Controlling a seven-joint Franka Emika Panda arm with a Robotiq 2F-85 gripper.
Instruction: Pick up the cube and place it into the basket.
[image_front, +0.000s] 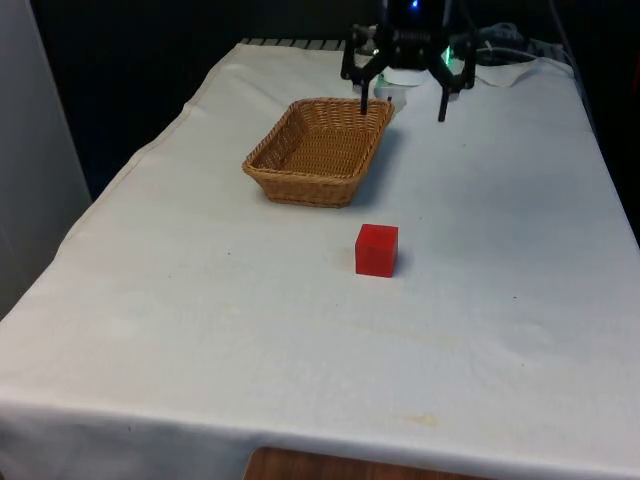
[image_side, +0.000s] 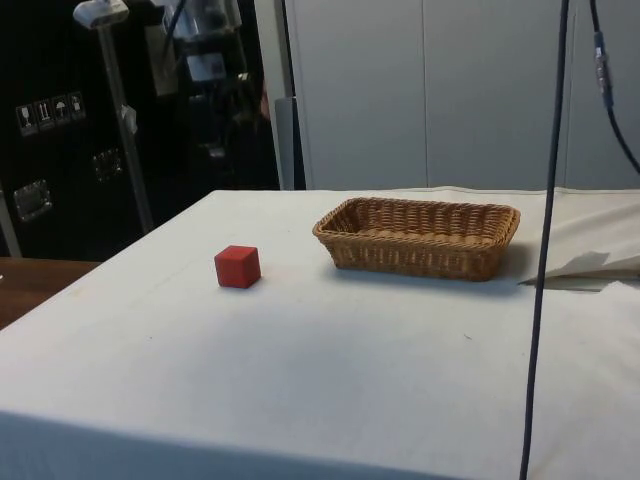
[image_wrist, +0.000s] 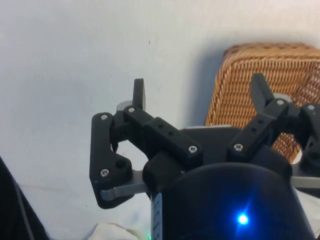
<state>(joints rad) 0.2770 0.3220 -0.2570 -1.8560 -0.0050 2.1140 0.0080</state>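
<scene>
A red cube sits alone on the white cloth near the table's middle; the side view has the cube well apart from the basket. The woven wicker basket lies beyond it, towards the front view's left, with nothing inside; its rim is plain from the side and its corner appears under the wrist. My gripper hangs open above the far end of the table, just past the basket's far corner, holding nothing. The fingers are spread wide over cloth and basket edge.
White cables and a crumpled fold of cloth lie at the far end by the robot's base. A thin dark cable hangs down in the side view. The table's edges drop off on both sides.
</scene>
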